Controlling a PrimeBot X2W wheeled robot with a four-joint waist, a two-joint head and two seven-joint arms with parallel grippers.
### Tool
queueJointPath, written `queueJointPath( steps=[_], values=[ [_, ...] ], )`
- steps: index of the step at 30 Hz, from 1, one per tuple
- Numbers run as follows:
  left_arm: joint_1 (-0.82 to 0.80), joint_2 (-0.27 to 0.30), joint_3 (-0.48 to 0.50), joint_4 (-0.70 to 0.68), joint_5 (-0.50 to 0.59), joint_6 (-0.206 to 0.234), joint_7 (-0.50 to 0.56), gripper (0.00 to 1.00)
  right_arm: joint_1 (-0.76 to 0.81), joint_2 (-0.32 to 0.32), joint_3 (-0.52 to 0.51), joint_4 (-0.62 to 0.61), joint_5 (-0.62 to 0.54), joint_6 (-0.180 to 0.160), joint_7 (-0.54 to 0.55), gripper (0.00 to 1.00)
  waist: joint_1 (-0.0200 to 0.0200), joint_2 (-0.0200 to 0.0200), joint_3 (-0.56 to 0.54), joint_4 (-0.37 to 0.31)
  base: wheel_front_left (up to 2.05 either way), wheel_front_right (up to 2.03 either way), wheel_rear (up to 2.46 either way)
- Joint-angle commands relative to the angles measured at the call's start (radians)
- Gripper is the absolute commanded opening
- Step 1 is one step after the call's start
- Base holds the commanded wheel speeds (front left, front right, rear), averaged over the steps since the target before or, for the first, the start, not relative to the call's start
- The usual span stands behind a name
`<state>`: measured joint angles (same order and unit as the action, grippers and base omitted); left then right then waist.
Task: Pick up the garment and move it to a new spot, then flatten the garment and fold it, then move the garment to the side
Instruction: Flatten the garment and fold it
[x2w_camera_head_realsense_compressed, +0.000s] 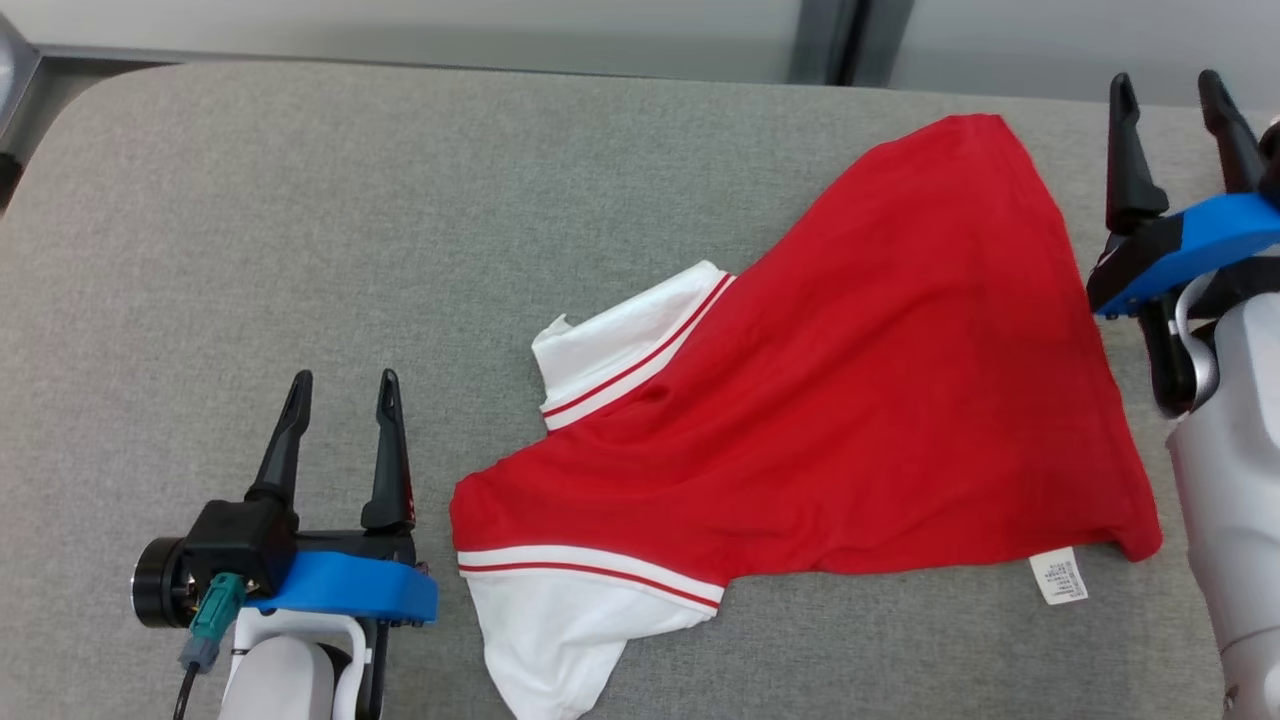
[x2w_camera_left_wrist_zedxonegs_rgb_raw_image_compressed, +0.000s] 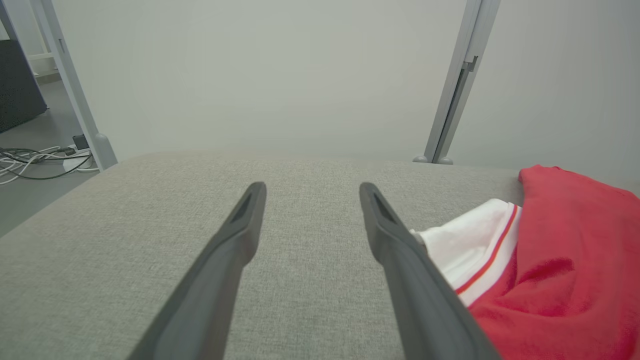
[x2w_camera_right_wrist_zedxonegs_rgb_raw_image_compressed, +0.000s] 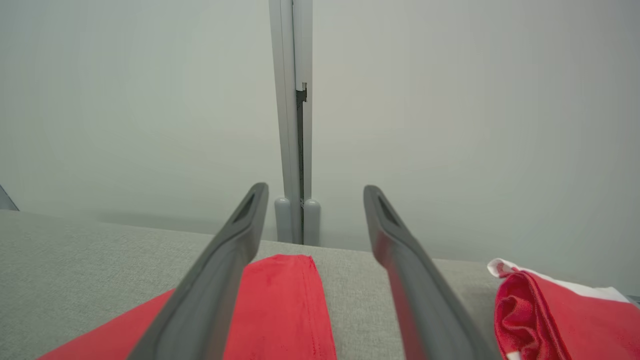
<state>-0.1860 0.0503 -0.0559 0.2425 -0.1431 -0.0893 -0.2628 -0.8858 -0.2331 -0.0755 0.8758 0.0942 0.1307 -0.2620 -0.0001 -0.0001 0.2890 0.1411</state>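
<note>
The left tool (x2w_camera_head_realsense_compressed: 345, 378) is released, its two long dark fingers spread with nothing between them. It sits low over the near left part of the tabletop (x2w_camera_head_realsense_compressed: 300, 200), just beside the garment (x2w_camera_head_realsense_compressed: 850, 400). In its own wrist view the left tool (x2w_camera_left_wrist_zedxonegs_rgb_raw_image_compressed: 311, 187) points across bare cloth, with the garment (x2w_camera_left_wrist_zedxonegs_rgb_raw_image_compressed: 565, 250) off to one side of it. The right tool (x2w_camera_head_realsense_compressed: 1166, 80) is likewise released and empty. It stands at the far right, close to the garment's edge. In the right wrist view a flat red part of the garment (x2w_camera_right_wrist_zedxonegs_rgb_raw_image_compressed: 280, 300) shows behind the gap of the right tool (x2w_camera_right_wrist_zedxonegs_rgb_raw_image_compressed: 315, 189).

The garment lies spread across the right half of the tabletop. Its red body is soft knit, mostly flat, with shallow creases. Two white sleeves (x2w_camera_head_realsense_compressed: 560, 620) with thin red stripes point toward the left. A small white care label (x2w_camera_head_realsense_compressed: 1058, 575) sticks out at the near right hem.

The tabletop is covered in grey woven fabric and has rounded corners. Behind it stand pale matte wall panels (x2w_camera_left_wrist_zedxonegs_rgb_raw_image_compressed: 260, 75) joined by a grey metal post (x2w_camera_left_wrist_zedxonegs_rgb_raw_image_compressed: 452, 100). Loose cables (x2w_camera_left_wrist_zedxonegs_rgb_raw_image_compressed: 30, 160) lie on the grey floor (x2w_camera_left_wrist_zedxonegs_rgb_raw_image_compressed: 30, 200).
</note>
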Motion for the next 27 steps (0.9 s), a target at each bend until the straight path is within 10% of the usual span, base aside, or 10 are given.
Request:
queueJointPath(
  steps=[1,27],
  values=[
    [0.014,0.0,0.013,-0.001,0.012,-0.006,-0.002,1.0,0.05,0.005,0.018,-0.047,0.023,0.0,-0.003,1.0,0.0001,0.0001,-0.04,-0.039,0.0,0.0,0.0],
    [0.159,0.0,0.093,-0.011,0.06,-0.028,-0.002,1.0,0.844,0.153,0.061,-0.647,0.086,0.0,-0.003,1.0,0.0001,0.0001,-0.194,-0.124,0.0,0.0,0.0]
  ],
)
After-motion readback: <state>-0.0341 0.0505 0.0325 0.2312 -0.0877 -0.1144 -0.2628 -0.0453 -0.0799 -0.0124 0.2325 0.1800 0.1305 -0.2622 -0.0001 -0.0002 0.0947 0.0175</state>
